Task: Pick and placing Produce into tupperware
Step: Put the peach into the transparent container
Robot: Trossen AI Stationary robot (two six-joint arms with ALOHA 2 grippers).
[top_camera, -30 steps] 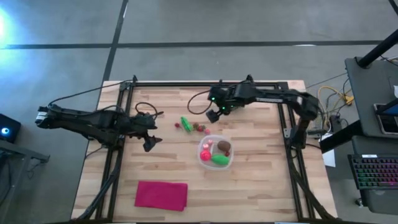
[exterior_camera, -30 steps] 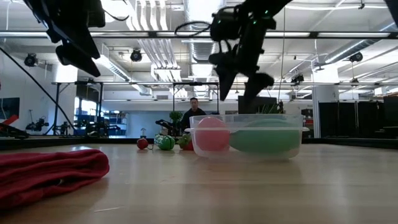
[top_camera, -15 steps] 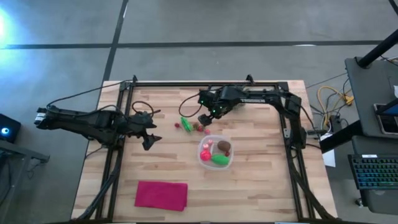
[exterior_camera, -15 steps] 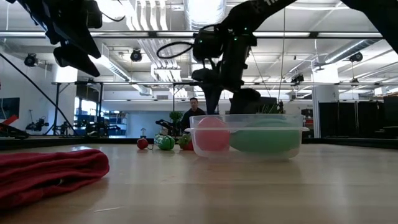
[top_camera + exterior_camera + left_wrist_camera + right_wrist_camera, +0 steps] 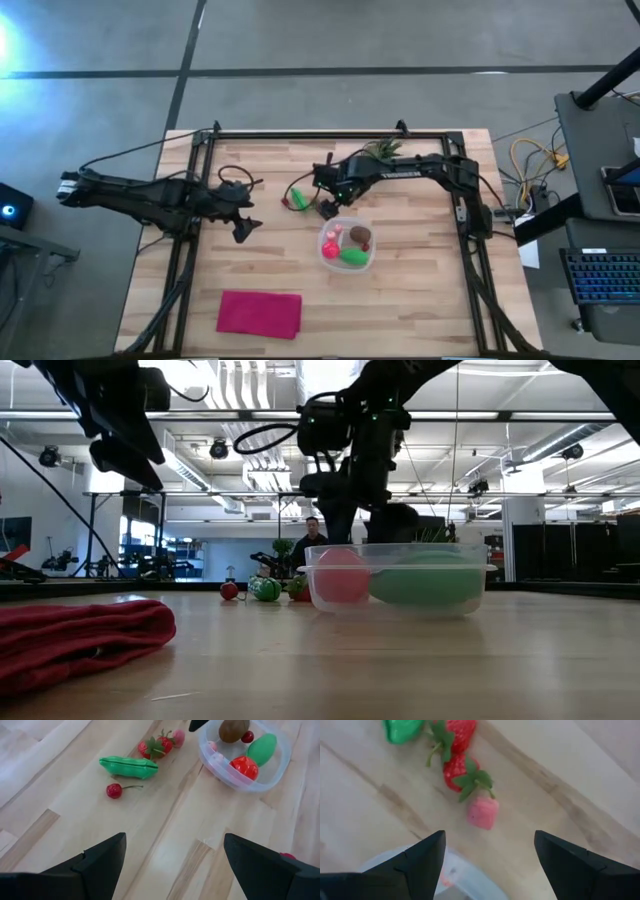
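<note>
The clear tupperware (image 5: 372, 252) stands near the table's middle and holds a brown round piece (image 5: 232, 727), a green one (image 5: 262, 749) and red ones. Loose produce lies on the wood beyond it: a green pea pod (image 5: 129, 766), a cherry (image 5: 114, 790), two strawberries (image 5: 462, 772) and a pink cube (image 5: 482, 812). My right gripper (image 5: 325, 205) is open and hovers just above the strawberries and the pink cube, beside the tupperware's far rim. My left gripper (image 5: 240, 225) is open and waits in the air to the left of the produce.
A folded magenta cloth (image 5: 260, 312) lies near the table's near edge, left of centre. A black frame (image 5: 300, 134) runs around the table. A small green plant (image 5: 382, 147) sits at the far rail. A person (image 5: 313, 535) stands far off in the room.
My right gripper has swung from the far side toward the table's left and near edge and has come down over the strawberries and the pink cube. The produce and the tupperware have stayed in place.
</note>
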